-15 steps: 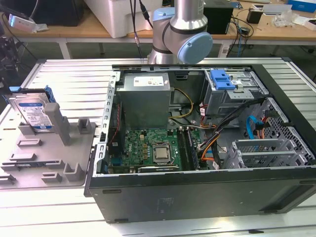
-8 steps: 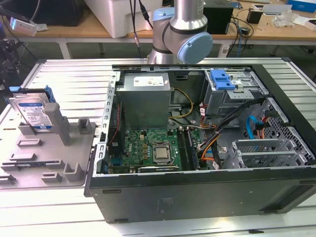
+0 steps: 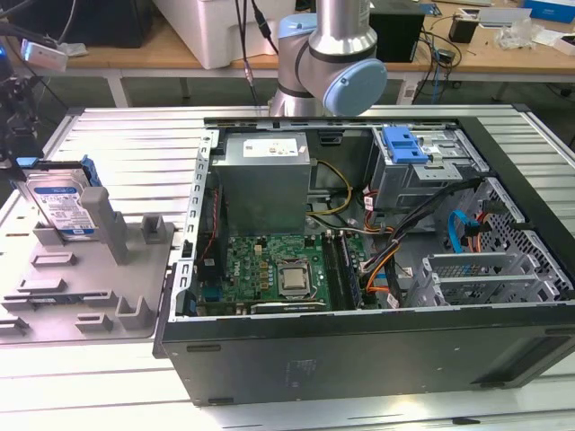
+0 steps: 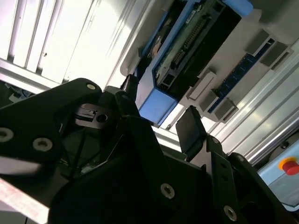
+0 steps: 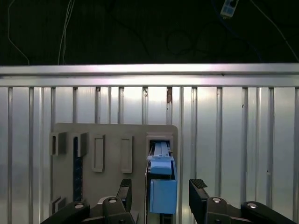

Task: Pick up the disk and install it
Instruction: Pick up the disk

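Note:
The disk (image 3: 63, 205) stands on edge in a slot of the grey holder plate (image 3: 99, 292) at the exterior view's left, its white-and-blue label facing out and a blue rail around it. My gripper (image 3: 25, 162) hangs just above and behind its top edge. In both wrist views the gripper (image 5: 161, 190) (image 4: 159, 114) is open, one black finger (image 5: 124, 189) on each side of the disk's blue carrier end (image 5: 163, 189) (image 4: 156, 105), with a gap on both sides.
An open computer case (image 3: 359, 359) lies on the slatted metal table (image 3: 135, 144), with a motherboard, cables and a metal drive cage topped by a blue latch bracket (image 3: 404, 144). The arm's base (image 3: 328, 54) stands behind the case. The holder plate has several other raised slots.

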You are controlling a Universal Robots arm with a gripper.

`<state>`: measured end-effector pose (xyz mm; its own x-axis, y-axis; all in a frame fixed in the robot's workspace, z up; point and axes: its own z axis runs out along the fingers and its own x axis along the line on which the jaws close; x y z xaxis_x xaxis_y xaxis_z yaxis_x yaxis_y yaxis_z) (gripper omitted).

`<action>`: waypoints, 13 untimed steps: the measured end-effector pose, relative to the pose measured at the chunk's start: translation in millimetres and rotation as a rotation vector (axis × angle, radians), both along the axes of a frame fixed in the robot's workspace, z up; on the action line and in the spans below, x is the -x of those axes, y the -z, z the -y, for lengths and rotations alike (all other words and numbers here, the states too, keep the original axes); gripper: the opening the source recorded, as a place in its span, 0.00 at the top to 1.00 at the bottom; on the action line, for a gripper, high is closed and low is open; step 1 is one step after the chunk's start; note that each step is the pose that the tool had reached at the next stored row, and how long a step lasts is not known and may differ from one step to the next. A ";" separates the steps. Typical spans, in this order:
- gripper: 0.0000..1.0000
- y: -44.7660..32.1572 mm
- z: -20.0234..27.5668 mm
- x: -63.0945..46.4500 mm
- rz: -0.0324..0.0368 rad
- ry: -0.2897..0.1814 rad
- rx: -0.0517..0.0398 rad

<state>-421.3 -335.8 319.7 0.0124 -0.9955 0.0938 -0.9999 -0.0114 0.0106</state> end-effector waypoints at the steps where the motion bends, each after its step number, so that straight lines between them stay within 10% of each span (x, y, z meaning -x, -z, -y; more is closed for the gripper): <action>1: 0.40 0.5 0.0 0.0 -0.0001 0.000 0.0000; 13: 0.49 8.9 0.0 0.3 0.0006 0.004 0.0000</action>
